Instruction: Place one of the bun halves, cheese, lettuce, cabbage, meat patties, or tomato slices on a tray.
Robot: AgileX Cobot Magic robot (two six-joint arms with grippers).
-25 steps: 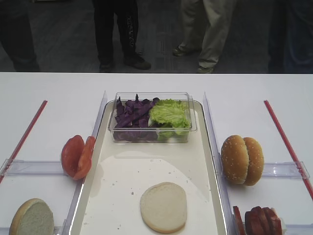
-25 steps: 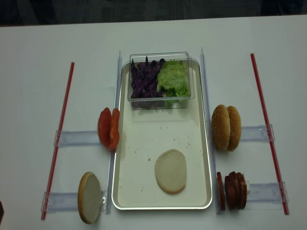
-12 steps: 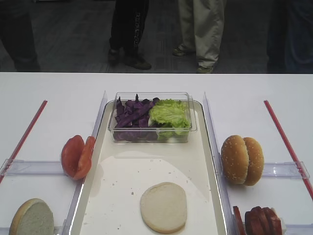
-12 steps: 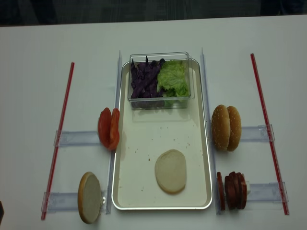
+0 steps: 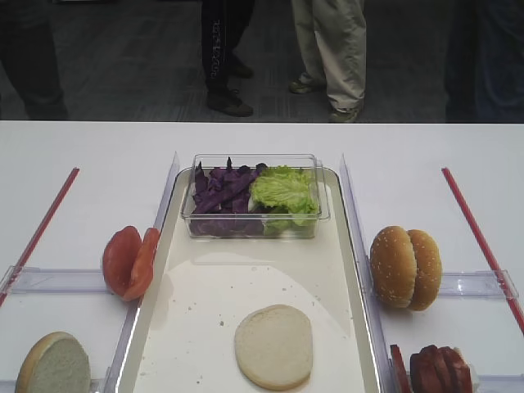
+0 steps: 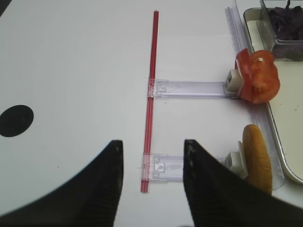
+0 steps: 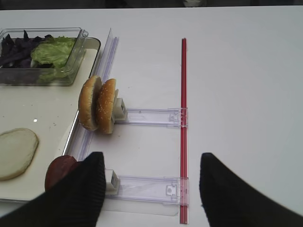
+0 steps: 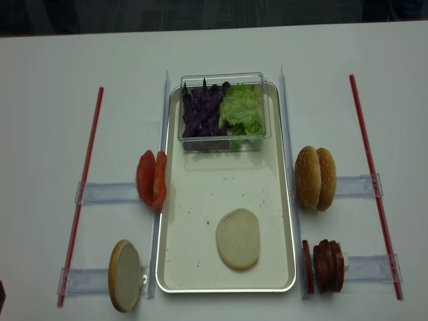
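Items on white table (image 8: 53, 60)
Sesame buns (image 8: 316, 178) upright right; clear tub (image 8: 222, 139); red strips (image 8: 81, 194) both sides.

A lab-style demonstration room: a white table (image 5: 90, 155) marked with red strips (image 8: 83, 184) and clear plastic holders (image 8: 107, 193), while onlookers' legs (image 5: 336, 49) stand on grey flooring at the far side.

The counter (image 8: 40, 67) is plain white. The tray (image 8: 200, 200) is cream-white with dark crumb specks and a shiny metal rim. One bun half (image 8: 238, 239) is pale cream. The cabbage (image 8: 200, 110) is dark purple, the lettuce (image 8: 242, 109) light green, the tomato slices (image 8: 151, 180) red-orange, the meat patties (image 8: 324, 265) reddish-brown. The sesame-seeded buns (image 8: 315, 178) are golden; two thin strips (image 8: 81, 194) are red.
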